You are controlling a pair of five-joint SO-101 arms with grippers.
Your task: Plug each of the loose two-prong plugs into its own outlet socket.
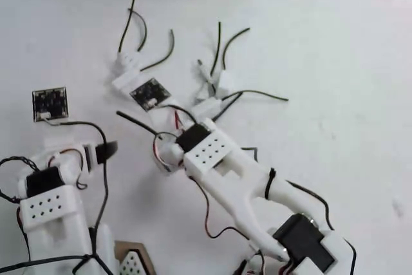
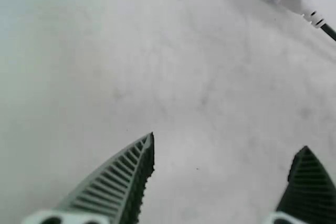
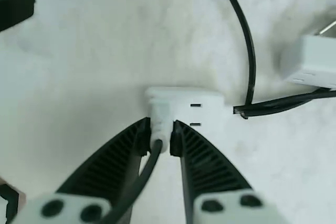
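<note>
Though the right hand (image 3: pixel 160 132) pinched the light, stiff plug (image 3: pixel 159 113) at its neck, the springy cord (image 3: pixel 148 163) seemed likely to twist it.

A white plug (image 3: pixel 159 119) with a black cord, pinched in the right gripper (image 3: pixel 160 127)'s jaws, butts against a white outlet socket (image 3: pixel 184 98) at centre frame; 2 dark slots show on the socket. A 2nd white plug (image 3: pixel 315 61), metal prong bare, lies on the surface at the right edge.
</note>
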